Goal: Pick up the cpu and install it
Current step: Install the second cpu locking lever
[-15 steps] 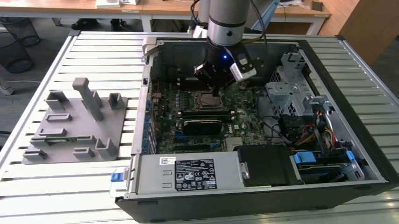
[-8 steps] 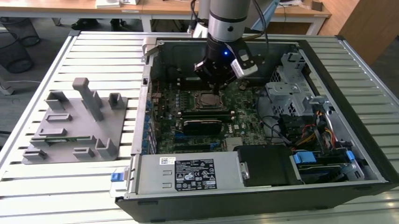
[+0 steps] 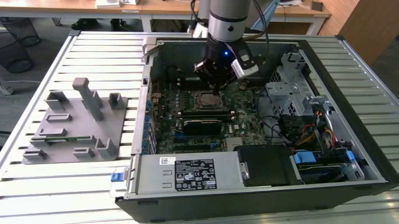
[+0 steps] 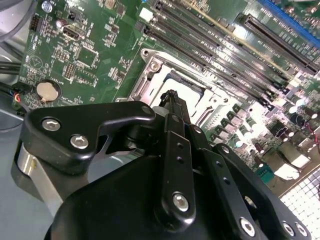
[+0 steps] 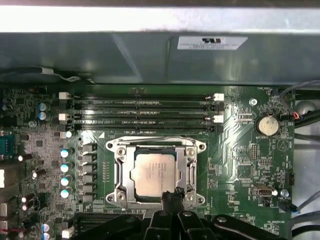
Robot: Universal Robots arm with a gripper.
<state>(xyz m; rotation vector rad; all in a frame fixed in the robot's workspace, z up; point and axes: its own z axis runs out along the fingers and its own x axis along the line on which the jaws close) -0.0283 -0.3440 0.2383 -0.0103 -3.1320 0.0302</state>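
exterior view, left to right: grey tray (image 3: 74,123) on slatted tabletop (image 3: 68,186), then open computer case (image 3: 262,116) with claw (image 3: 216,85) low over the socket (image 3: 208,99). first wrist view: cpu (image 5: 155,174) lies seated in the socket frame (image 5: 155,171), silvery top exposed, claw tip (image 5: 170,198) at its edge. second wrist view: fingers (image 4: 172,100) look pressed together, holding nothing, probably just above the cpu (image 4: 182,87).

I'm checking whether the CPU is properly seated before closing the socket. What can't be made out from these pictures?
- The cpu: its near edge is hidden by the gripper in the first wrist view.
- Socket frame: largely covered by the gripper in the second wrist view.
- Exterior view: cpu too small to judge seating.
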